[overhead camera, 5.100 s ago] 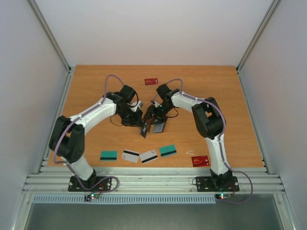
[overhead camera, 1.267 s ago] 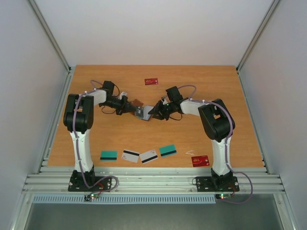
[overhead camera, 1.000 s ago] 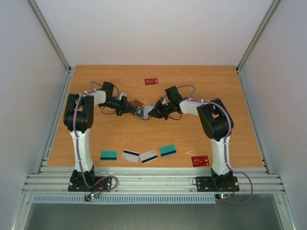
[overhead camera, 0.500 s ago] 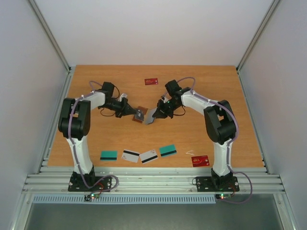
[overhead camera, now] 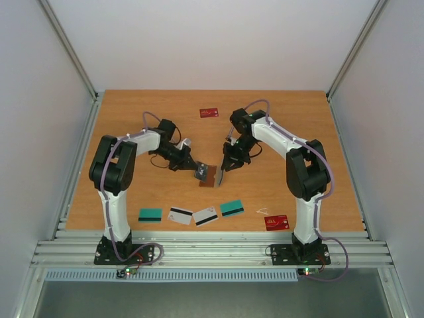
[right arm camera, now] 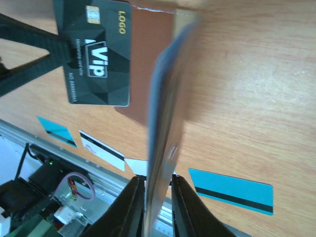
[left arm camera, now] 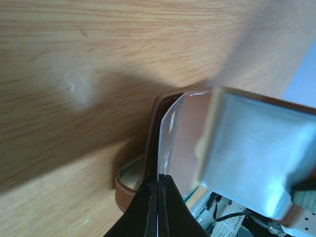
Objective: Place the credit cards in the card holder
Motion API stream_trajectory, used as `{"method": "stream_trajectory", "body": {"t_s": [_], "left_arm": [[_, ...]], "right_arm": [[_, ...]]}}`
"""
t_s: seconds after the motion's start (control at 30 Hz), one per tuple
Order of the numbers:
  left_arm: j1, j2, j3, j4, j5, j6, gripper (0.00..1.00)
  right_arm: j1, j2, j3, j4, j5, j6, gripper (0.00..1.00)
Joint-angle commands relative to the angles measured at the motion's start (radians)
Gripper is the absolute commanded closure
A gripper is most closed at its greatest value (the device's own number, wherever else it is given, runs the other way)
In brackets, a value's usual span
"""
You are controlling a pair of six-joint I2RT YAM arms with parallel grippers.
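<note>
Clamping the black card, left hand holds it against the card holder loose between right hand's fingers.

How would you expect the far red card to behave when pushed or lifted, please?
The red card lies flat on the smooth table, so it would probably slide when pushed. Thin edges likely make pinching hard; it looks light.
</note>
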Motion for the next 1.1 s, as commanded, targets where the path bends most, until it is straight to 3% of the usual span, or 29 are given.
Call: {"method": "stream_trajectory", "body": {"t_s": [0.0, 0.1, 0.57, 1.07], "left_arm": [[-0.021, 0.035, -0.030, -0.004, -0.053, 0.039, 1.00], [-0.028, 0.039, -0.046, 0.009, -0.060, 0.038, 1.00], [-0.036, 0.030, -0.044, 0.016, -0.057, 0.020, 1.00], [-0.038, 0.023, -0.070, 0.047, -0.035, -0.001, 1.00]], "right_arm": [[0.005, 0.024, 0.048, -0.045, -0.005, -0.064, 0.74], [0.005, 0.015, 0.024, -0.013, -0.033, -0.065, 0.69], [0.008, 0.001, -0.070, 0.058, -0.045, -0.046, 0.88], [0.036, 0.000, -0.135, 0.099, -0.014, -0.028, 0.90]]}}
